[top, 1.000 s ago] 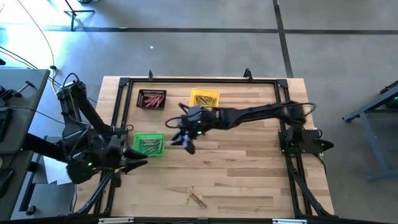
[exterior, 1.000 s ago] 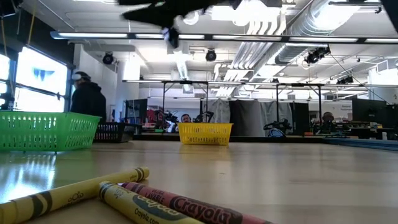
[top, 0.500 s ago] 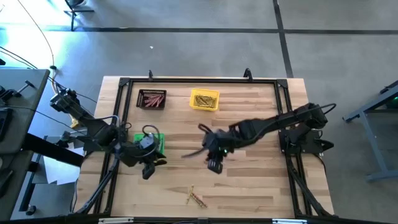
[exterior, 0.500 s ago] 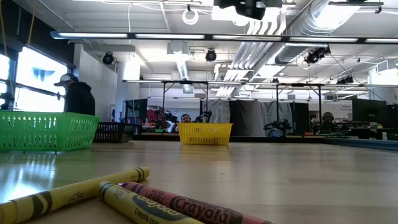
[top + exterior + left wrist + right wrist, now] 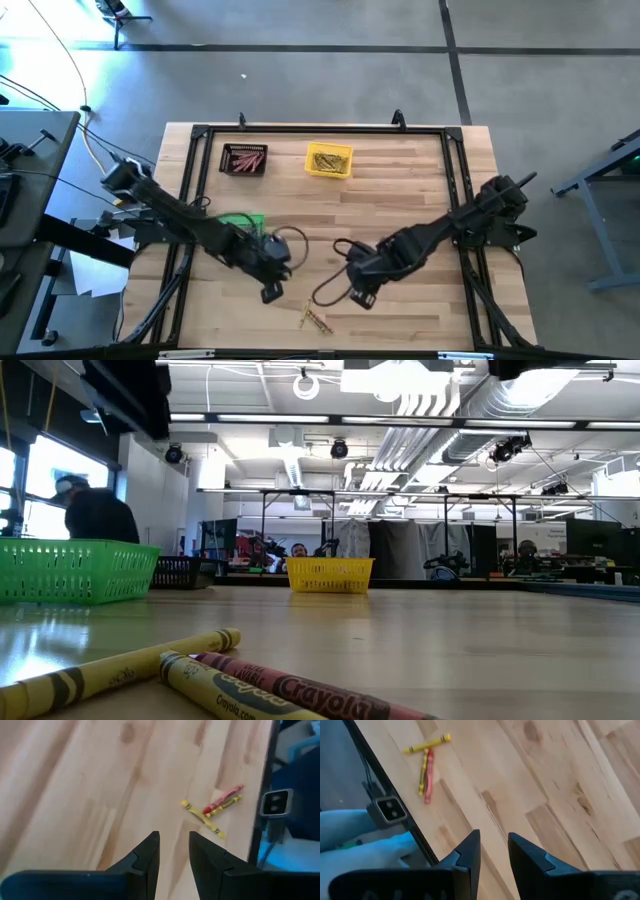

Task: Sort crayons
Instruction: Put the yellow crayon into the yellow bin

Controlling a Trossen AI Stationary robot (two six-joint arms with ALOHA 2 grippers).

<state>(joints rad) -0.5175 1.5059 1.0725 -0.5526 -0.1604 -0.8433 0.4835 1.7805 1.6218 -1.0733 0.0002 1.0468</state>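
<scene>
Yellow and red wax sticks lie loose at the near edge of the wooden table (image 5: 400, 200): three crayons (image 5: 316, 320), two yellow and one red, touching each other in a small heap. In the low view the red one (image 5: 300, 695) reads "Crayola" along its wrapper, and the yellow one in front of it (image 5: 205, 692) carries the same name in smaller letters; the second yellow one (image 5: 120, 672) angles away to the left.

Just beyond the heap, the left gripper (image 5: 270, 293) hangs above the table a little to the left, its fingers slightly spread with a narrow gap and nothing between them. The right gripper (image 5: 362, 299) hangs a little to the right, its fingers likewise slightly parted and empty.

Farther back on the left stands one green bin (image 5: 241, 221), partly hidden by the left arm. At the far side are one dark bin (image 5: 244, 160) filled with red crayons and one yellow bin (image 5: 329, 160) holding yellow ones.

A person (image 5: 92, 515) stands in the room behind.
</scene>
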